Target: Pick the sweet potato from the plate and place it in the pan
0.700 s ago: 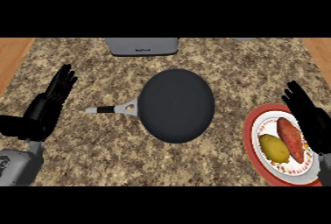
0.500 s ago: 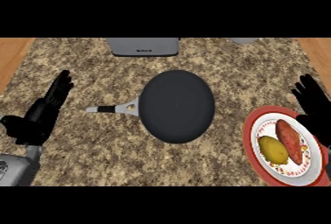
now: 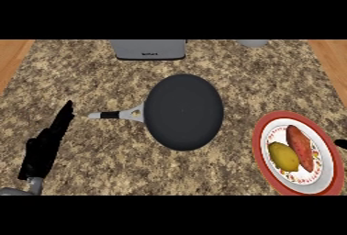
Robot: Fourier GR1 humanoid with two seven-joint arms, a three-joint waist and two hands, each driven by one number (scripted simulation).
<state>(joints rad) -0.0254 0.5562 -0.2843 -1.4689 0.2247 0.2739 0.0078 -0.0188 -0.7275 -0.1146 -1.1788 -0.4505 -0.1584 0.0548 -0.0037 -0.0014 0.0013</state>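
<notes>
Sweet potato [image 3: 300, 147] on plate [image 3: 260, 146] | pan [image 3: 183, 111] bare | left hand [image 3: 47, 145] fingers straight | no readable writing

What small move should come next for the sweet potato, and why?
Probably bring the right hand in over the plate toward the sweet potato. Only a sliver of that hand shows at the view's right edge, the sweet potato lies untouched beside a yellow item, and the pan holds nothing. The left hand rests open, far left.
</notes>
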